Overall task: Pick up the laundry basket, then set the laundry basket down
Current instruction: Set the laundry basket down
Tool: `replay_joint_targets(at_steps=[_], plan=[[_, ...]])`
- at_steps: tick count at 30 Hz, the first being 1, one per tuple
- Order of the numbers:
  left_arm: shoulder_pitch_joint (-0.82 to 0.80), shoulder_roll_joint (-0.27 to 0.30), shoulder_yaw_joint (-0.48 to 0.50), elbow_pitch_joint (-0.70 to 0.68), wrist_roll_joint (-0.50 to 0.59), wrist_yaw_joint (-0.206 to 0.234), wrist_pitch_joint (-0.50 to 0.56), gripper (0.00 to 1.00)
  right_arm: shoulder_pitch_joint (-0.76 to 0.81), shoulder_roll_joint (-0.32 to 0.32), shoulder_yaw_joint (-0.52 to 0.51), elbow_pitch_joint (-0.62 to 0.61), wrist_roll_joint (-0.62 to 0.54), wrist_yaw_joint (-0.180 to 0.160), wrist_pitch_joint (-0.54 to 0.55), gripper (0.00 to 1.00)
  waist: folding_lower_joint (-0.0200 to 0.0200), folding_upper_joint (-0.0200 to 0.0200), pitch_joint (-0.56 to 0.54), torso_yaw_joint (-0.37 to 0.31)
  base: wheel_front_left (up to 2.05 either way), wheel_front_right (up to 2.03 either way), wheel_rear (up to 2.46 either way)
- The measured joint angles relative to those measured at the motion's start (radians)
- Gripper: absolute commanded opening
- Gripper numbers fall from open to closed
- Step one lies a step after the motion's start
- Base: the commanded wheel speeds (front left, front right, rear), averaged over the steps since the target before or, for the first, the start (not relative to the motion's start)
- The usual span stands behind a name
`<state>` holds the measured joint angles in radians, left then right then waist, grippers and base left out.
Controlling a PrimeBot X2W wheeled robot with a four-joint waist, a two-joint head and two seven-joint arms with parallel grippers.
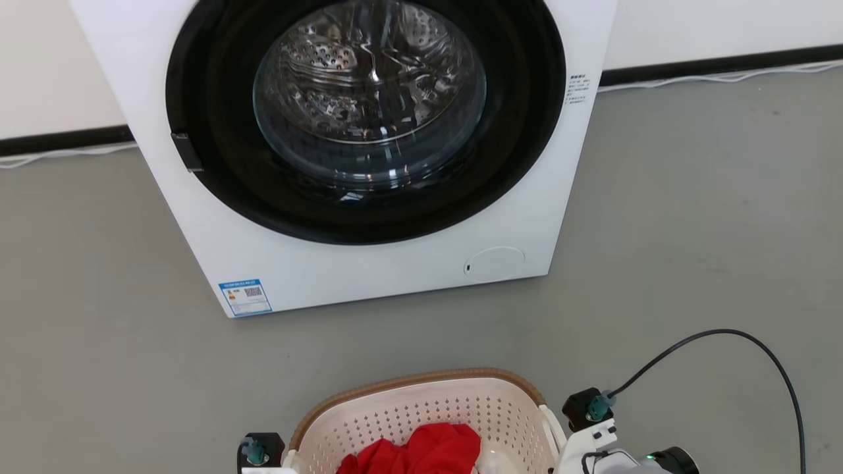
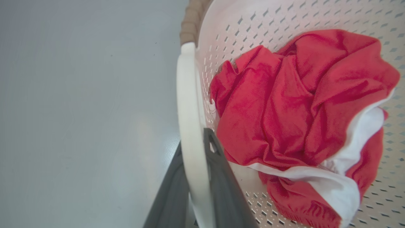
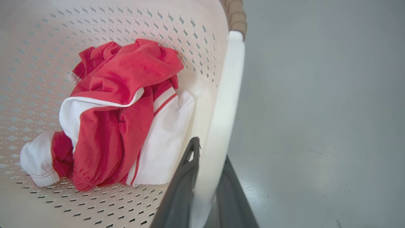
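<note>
The left pincer [image 2: 194, 139] and right pincer [image 3: 211, 150] reach down either side of the laundry basket [image 1: 421, 408], each closed on a white handle [image 2: 186, 101]. The basket, holding red clothing [image 3: 126, 95], faces the washing machine [image 1: 369, 276].

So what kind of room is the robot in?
Probably a laundry room: a white front-loading washing machine stands on a grey floor, and a cream perforated plastic laundry basket holds crumpled red-and-white clothes.
</note>
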<state>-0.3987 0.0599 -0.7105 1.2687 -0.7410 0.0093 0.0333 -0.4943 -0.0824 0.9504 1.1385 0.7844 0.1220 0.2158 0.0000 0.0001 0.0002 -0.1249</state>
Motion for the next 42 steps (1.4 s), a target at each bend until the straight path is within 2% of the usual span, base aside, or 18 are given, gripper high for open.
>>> replay_joint_targets(at_steps=[7,15,33,42], plan=[[-0.039,0.002,-0.017,0.002,-0.001,0.01,-0.009,0.0,-0.014,-0.001,0.002,-0.001,0.001,0.0,-0.035,0.0,-0.0001,0.0,0.048,0.006,0.0,0.0,0.0],[-0.183,0.014,-0.02,0.005,0.003,0.013,-0.043,0.0,-0.133,-0.006,-0.012,-0.001,-0.002,0.0,-0.122,0.0,0.0,0.0,0.166,0.023,0.0,0.0,0.0],[-0.525,0.047,-0.025,-0.007,0.047,0.053,-0.146,0.0,-0.444,-0.004,-0.05,0.056,-0.079,0.0,-0.347,0.0,0.0,0.0,0.552,0.061,0.0,0.0,0.0],[-0.65,0.056,-0.025,-0.009,0.055,0.063,-0.197,0.0,-0.562,-0.001,-0.082,0.09,-0.09,0.0,-0.414,0.0,0.0001,-0.0001,0.746,0.07,0.0,0.0,0.0]])
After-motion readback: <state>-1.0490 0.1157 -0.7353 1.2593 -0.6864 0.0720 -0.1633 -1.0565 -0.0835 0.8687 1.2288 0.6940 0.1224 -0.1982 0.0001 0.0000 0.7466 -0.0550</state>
